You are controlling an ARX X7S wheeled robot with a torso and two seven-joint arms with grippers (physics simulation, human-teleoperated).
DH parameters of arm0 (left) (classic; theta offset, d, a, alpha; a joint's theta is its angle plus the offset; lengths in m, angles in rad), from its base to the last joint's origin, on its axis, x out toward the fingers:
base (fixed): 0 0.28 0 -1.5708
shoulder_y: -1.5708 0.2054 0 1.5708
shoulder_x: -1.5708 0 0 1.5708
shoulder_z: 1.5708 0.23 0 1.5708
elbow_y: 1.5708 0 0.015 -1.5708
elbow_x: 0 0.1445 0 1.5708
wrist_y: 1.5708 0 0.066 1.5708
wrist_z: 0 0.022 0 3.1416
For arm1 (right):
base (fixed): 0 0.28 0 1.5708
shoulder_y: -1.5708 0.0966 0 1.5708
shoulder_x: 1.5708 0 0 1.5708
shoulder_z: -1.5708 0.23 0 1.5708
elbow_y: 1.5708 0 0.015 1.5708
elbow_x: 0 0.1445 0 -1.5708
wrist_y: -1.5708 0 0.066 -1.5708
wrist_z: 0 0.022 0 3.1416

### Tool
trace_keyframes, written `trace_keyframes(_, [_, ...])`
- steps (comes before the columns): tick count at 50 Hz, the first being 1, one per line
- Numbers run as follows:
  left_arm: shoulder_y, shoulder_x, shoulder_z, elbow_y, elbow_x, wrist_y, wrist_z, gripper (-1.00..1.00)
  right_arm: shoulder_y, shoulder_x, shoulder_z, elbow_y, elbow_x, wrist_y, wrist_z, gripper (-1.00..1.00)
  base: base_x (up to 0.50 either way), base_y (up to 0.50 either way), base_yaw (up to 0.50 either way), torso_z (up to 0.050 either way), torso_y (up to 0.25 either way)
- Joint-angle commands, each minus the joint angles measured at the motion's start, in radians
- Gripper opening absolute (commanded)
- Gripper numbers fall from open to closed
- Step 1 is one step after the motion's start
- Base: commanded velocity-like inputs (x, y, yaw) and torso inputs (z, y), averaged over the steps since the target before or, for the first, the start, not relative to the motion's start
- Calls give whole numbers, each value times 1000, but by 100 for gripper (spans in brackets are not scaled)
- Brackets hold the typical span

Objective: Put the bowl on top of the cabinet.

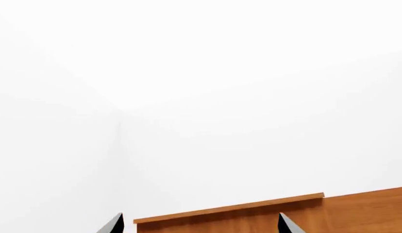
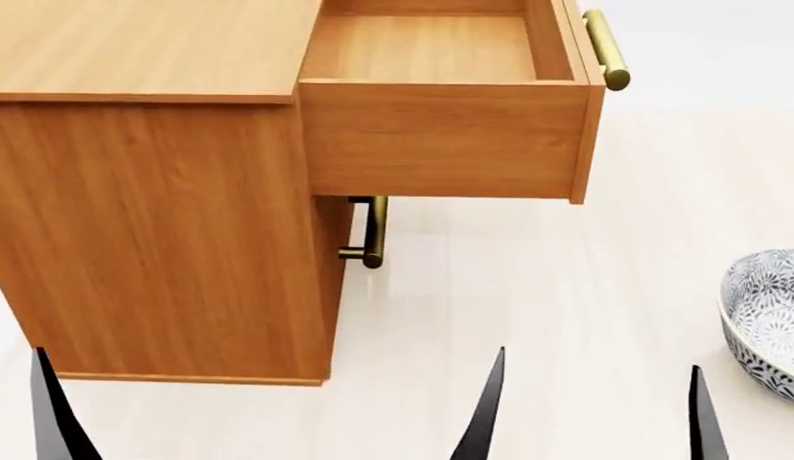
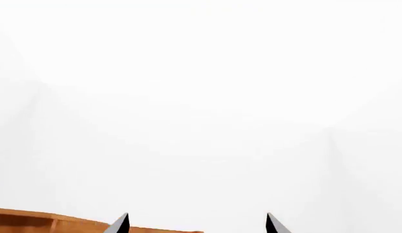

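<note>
My left gripper (image 2: 263,407) stands open with nothing between its dark pointed fingertips (image 2: 52,407), low in the head view in front of the cabinet (image 2: 167,230). My right gripper (image 3: 196,224) is spread apart too and holds nothing; the head view shows both of its fingertips (image 2: 704,417). Under them lies a pale, whitish floor (image 2: 525,287), and the wrist views look out on plain white walls. The cabinet sits upright on the floor, its flat top level, its upper drawer (image 2: 435,86) pulled out to my right, brass handle (image 2: 604,48) at the end. The bowl (image 2: 768,321) rests on the floor at the head view's right edge, well apart from the cabinet, mouth upward, partly cut off.
</note>
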Motion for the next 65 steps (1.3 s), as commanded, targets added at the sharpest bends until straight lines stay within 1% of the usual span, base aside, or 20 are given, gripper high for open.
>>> trace_keyframes(1, [-1, -10, 0, 0, -7, 8, -8, 100, 8, 20, -1, -6, -44, 157, -57, 100, 0, 0, 0, 0, 0])
trace_keyframes(3, [-3, -12, -1, 1, -10, 4, -9, 100, 10, 40, -8, -2, -60, 240, -105, 100, 0, 0, 0, 0, 0])
trace_keyframes(5, [-3, -14, 0, 0, -11, 4, -12, 100, 16, 55, -2, 1, -103, 273, -112, 100, 0, 0, 0, 0, 0])
trace_keyframes(6, [-2, -15, 1, -1, -12, 5, -13, 100, 24, 65, 12, -3, -104, 327, -135, 100, 0, 0, 0, 0, 0])
trace_keyframes(9, [0, -18, 4, -2, -13, 5, -17, 100, 52, 82, 46, -8, -104, 423, -168, 100, 0, 0, 0, 0, 0])
trace_keyframes(12, [2, -21, 8, -2, -12, 5, -20, 100, 88, 104, 80, -15, -107, 498, -194, 100, 0, 0, 0, 0, 0])
trace_keyframes(14, [2, -23, 9, 0, -14, 3, -21, 100, 109, 127, 78, -3, -135, 541, -219, 100, 0, 0, 0, 0, 0])
trace_keyframes(15, [2, -24, 9, -2, -15, 3, -23, 100, 128, 131, 97, 1, -123, 603, -247, 100, 0, 0, 0, 0, 0])
trace_keyframes(18, [2, -26, 10, -2, -16, 3, -27, 100, 149, 155, 111, 20, -145, 665, -270, 100, 0, 0, 0, 0, 0])
trace_keyframes(28, [4, -34, 20, 3, -13, -4, -34, 100, 190, 182, 151, 78, -140, 731, -279, 100, 0, 0, 0, 0, 0])
trace_keyframes(38, [0, -41, 28, -5, -15, -4, -44, 100, 253, 244, 171, 149, -175, 811, -312, 100, 0, 0, 0, 0, 0])
trace_keyframes(42, [1, -43, 33, -7, -13, -4, -47, 100, 291, 268, 150, 182, -194, 812, -325, 100, 0, 0, 0, 0, 0])
trace_keyframes(46, [2, -45, 35, -4, -15, -9, -49, 100, 326, 295, 119, 197, -204, 846, -385, 100, 0, 0, 0, 0, 0])
trace_keyframes(53, [2, -50, 41, -6, -12, -9, -55, 100, 391, 317, 90, 242, -205, 872, -437, 100, 0, 0, 0, 0, 0])
trace_keyframes(55, [2, -51, 42, -5, -12, -10, -57, 100, 416, 330, 58, 284, -213, 872, -466, 100, 0, 0, 0, 0, 0])
trace_keyframes(61, [-1, -55, 46, -8, -13, -12, -62, 100, 458, 345, 24, 350, -219, 850, -482, 100, 0, 0, 0, 0, 0])
trace_keyframes(65, [-1, -57, 48, -6, -14, -14, -65, 100, 474, 352, 15, 393, -212, 867, -510, 100, 0, 0, 0, 0, 0])
